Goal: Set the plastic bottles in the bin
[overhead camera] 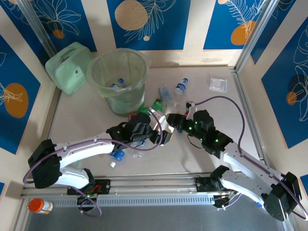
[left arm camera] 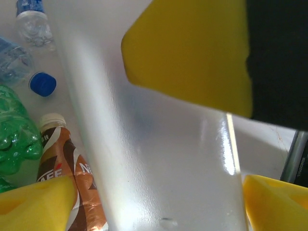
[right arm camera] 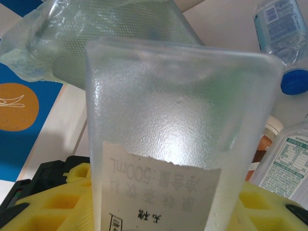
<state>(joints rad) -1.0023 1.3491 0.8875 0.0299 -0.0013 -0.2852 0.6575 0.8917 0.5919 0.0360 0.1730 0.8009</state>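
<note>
Tightly, left pincer (left arm camera: 159, 204) and right pincer (right arm camera: 161, 207) crowd frosted bottle (right arm camera: 178, 120) near bin (overhead camera: 126, 98).

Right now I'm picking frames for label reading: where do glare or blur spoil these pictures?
Left wrist: the frosted bottle sits too close, soft-edged, with a glare streak down its right side. Right wrist: glare whitens it above its label, though the upside-down print is sharp. Top external: sharp, evenly lit, soft shadows on the table.

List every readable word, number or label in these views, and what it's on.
"500mL", upside down, on the paper label of the frosted bottle.
"无糖", same label; other characters unclear.
"AFE" and "N", on the brown bottle.
Blue-labelled bottle's print: too small to read.
</note>
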